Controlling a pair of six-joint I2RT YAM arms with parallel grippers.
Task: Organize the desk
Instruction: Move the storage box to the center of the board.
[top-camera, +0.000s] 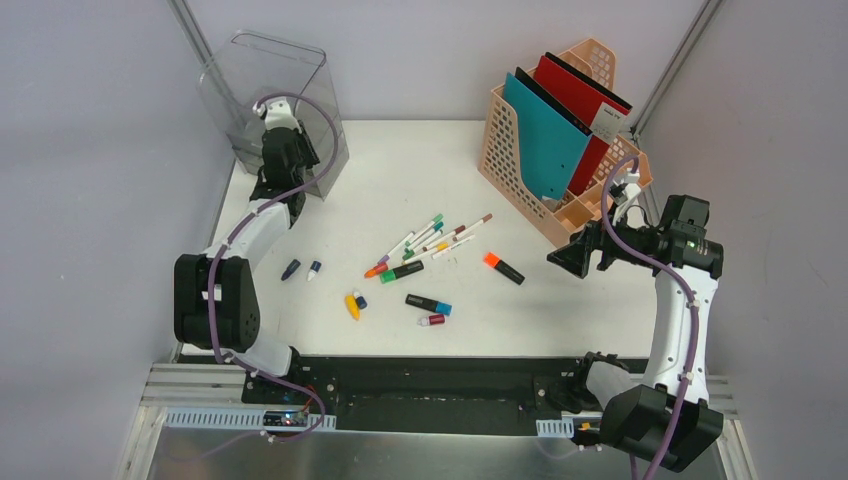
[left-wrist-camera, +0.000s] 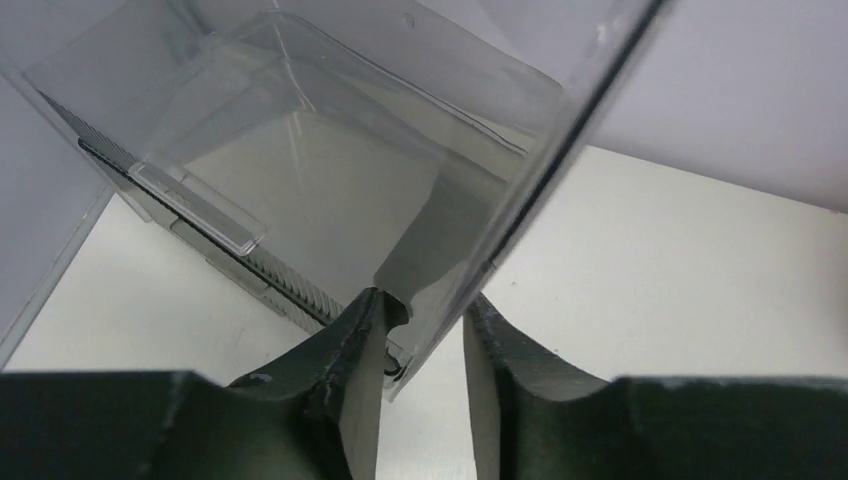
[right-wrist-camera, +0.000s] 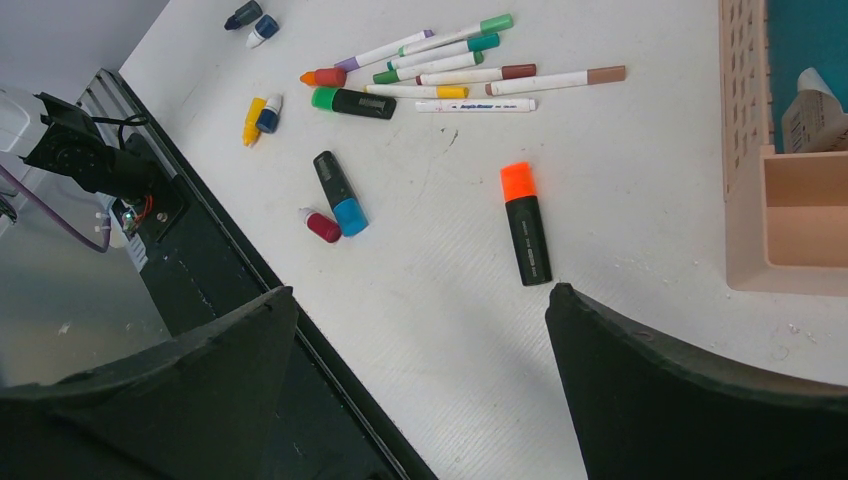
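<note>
The flat white rectangular desk (top-camera: 400, 170) is lying under both arms, with its black and aluminium rail (top-camera: 430, 385) running along the near edge where the bases are sitting. A clear plastic container (top-camera: 262, 75) is sitting at the far left corner. The left gripper (left-wrist-camera: 425, 315) is reaching at its near wall. Its dark fingers (left-wrist-camera: 350, 350) are sitting close together, one on each side of the transparent edge, and the left one is touching the plastic. I cannot tell whether they are actually pinching the wall.

The right gripper (right-wrist-camera: 420, 292) is hovering over the right side of the desk with its fingers spread wide and nothing between them. It is near a peach lattice organiser basket (top-camera: 510, 150), which is holding a teal folder (top-camera: 545, 140) and a red folder (top-camera: 585, 85) on edge.

Loose stationery is lying across the middle of the desk:
- A fan of thin white felt pens (top-camera: 435, 235) with coloured caps.
- A green-capped black highlighter (top-camera: 401, 272) just below the pens.
- An orange-capped black highlighter (top-camera: 503, 267) lying apart, to the right.
- A blue-capped black highlighter (top-camera: 428, 303) with a small red cap (top-camera: 431, 320) just beside it.
- A yellow marker piece (top-camera: 352, 305).
- Further left, two small dark caps (top-camera: 290, 268) — these are lying near the left arm.
</note>
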